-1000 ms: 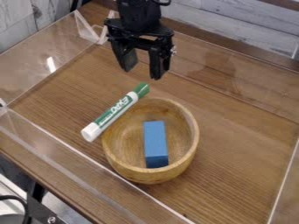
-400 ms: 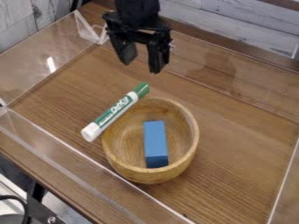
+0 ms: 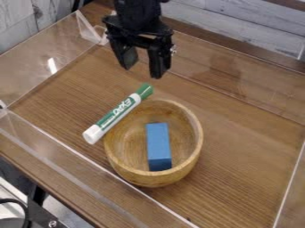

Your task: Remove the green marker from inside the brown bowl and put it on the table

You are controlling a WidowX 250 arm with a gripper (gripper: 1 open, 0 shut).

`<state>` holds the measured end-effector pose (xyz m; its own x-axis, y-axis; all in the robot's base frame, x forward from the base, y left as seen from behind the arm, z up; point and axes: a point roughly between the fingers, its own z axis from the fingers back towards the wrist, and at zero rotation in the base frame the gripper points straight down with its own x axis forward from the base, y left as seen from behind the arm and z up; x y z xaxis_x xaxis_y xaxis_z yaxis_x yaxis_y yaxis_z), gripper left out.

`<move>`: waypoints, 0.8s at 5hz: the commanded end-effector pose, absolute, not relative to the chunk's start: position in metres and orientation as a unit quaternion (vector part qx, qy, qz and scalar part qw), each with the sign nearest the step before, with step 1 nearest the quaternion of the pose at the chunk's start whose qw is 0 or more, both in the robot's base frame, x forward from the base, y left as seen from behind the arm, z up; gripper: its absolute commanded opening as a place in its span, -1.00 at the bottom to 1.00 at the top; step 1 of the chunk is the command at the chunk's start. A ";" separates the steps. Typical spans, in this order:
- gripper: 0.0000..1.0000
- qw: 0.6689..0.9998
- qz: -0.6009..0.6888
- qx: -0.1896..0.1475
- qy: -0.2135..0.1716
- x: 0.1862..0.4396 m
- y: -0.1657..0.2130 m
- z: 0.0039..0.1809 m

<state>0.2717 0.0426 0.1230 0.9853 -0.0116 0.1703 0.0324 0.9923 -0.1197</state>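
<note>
The green marker [image 3: 116,114], white-barrelled with green lettering and a green cap, rests on the upper left rim of the brown bowl [image 3: 188,156]. My gripper [image 3: 141,64] hangs above the table behind the bowl and the marker. Its black fingers [image 3: 124,57] are spread apart and hold nothing.
A blue rectangular block [image 3: 159,145] lies inside the bowl. Low clear acrylic walls [image 3: 48,147] border the tabletop on all sides. A white wall and a ledge run along the back.
My gripper has shifted slightly up and to the left, away from the bowl. It stays open. The marker, bowl and block have not moved.
</note>
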 end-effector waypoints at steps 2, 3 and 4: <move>1.00 0.992 -0.019 -0.053 -0.113 0.271 0.038 0.136; 1.00 0.992 -0.018 -0.054 -0.116 0.270 0.037 0.136; 1.00 0.991 -0.017 -0.056 -0.118 0.270 0.036 0.135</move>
<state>0.2669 0.0373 0.1186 0.9842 -0.0126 0.1766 0.0349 0.9917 -0.1238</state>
